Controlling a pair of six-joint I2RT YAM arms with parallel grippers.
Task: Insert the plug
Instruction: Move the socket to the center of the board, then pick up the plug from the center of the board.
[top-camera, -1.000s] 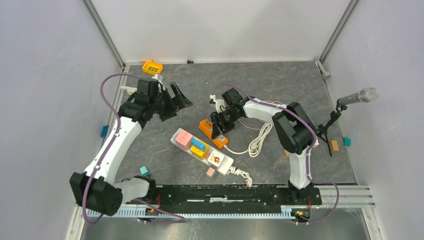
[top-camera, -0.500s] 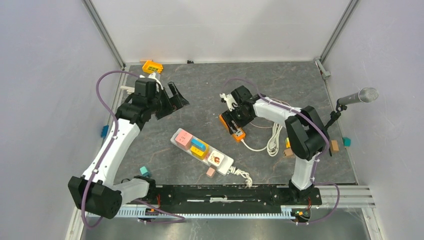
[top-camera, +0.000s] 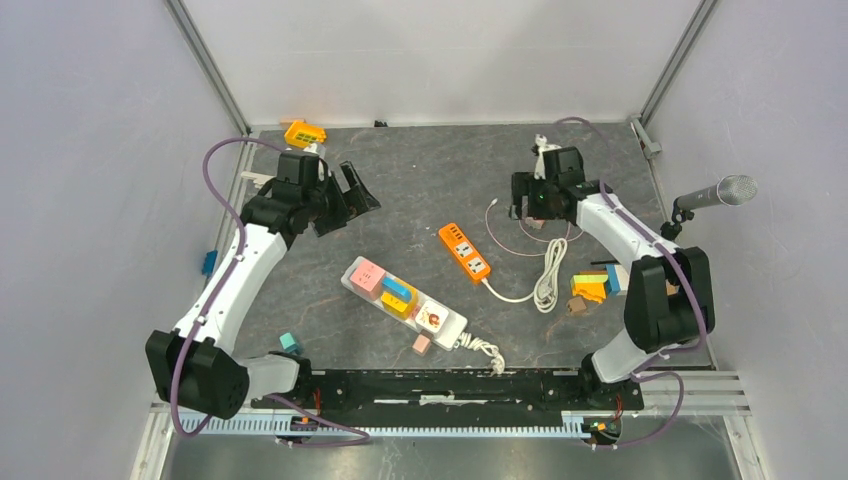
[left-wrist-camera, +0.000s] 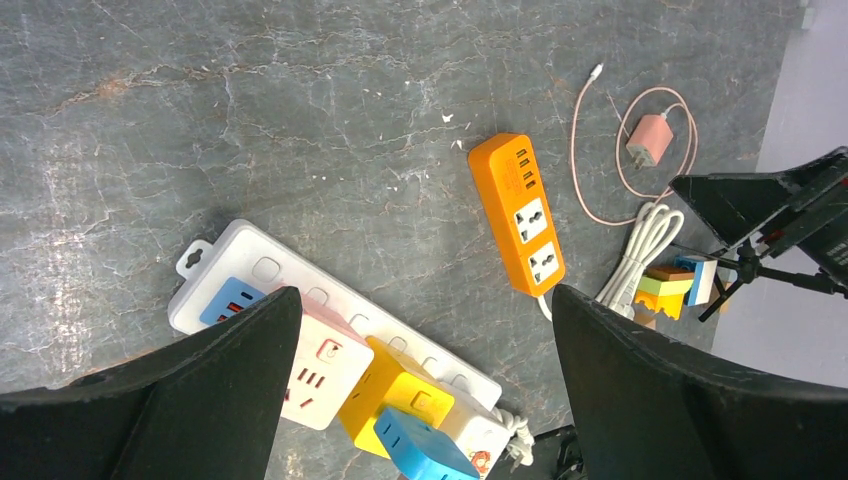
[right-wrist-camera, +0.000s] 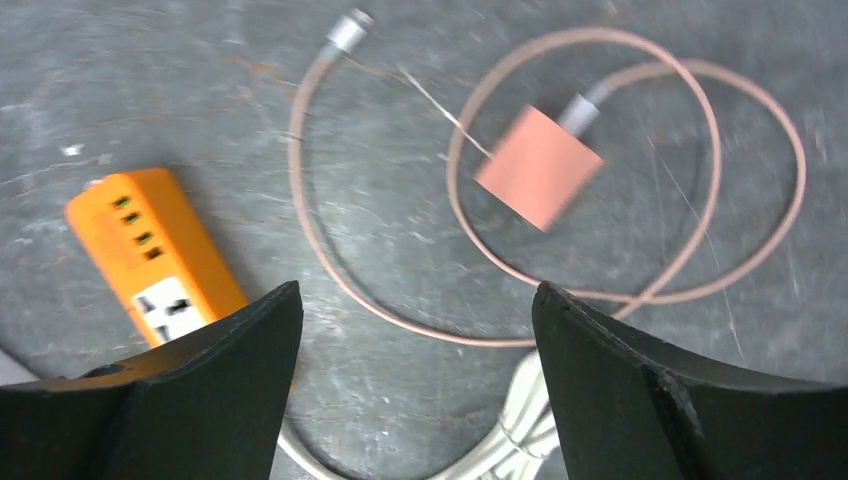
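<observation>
The pink charger plug (right-wrist-camera: 538, 167) lies flat on the dark mat inside loops of its thin pink cable (right-wrist-camera: 330, 270), and it also shows in the overhead view (top-camera: 537, 223). My right gripper (right-wrist-camera: 418, 290) hovers open just above it with nothing between its fingers. The orange power strip (top-camera: 464, 252) lies free at the middle of the table, its white cord (top-camera: 548, 275) coiled to its right. Over the back left, my left gripper (top-camera: 345, 195) is held wide open and empty, looking down on the white power strip (left-wrist-camera: 250, 275).
The white strip (top-camera: 450, 322) carries pink (left-wrist-camera: 325, 365), yellow (left-wrist-camera: 400, 390) and blue (left-wrist-camera: 425, 450) cube adapters. Coloured blocks (top-camera: 595, 285) lie at the right, and a microphone on a stand (top-camera: 715, 192) is at the right edge. An orange block (top-camera: 304, 133) sits at the back left.
My right gripper has let go of the orange power strip, opened, and swung back and to the right over the pink charger. The strip now lies further right. The left arm barely moved.
</observation>
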